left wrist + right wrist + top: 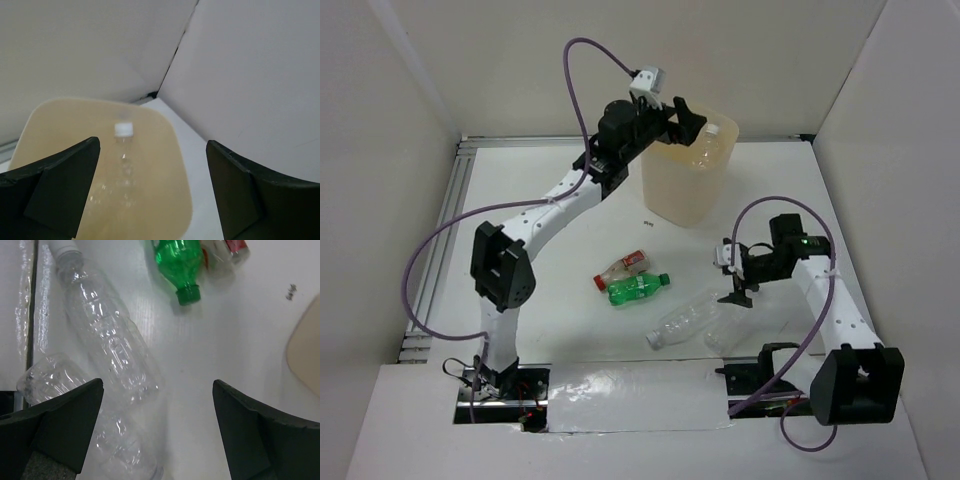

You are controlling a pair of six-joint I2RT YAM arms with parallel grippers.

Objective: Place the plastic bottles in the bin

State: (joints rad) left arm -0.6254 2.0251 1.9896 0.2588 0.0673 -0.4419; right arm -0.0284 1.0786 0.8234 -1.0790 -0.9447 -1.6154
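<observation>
Overhead, the left gripper (152,150) hangs wide open and empty above the bin (670,195), which stands near the 12 o'clock edge of the table (800,180). A clear bottle (123,150) shows inside its mouth. The right gripper (157,390), jaws spread wide around nothing, hovers at 3 o'clock of the green bottle (638,290) and the red-labelled bottle (623,267). It is over the clear bottles (107,335) near the 6 o'clock edge. Bare tabletop separates these from the bin.

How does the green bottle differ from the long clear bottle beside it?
The green bottle is tinted green with a green cap; the long clear bottle is colourless with a white cap. The green bottle is shorter than the long clear bottle. Their caps point opposite ways. Both lie on their sides on the table.
</observation>
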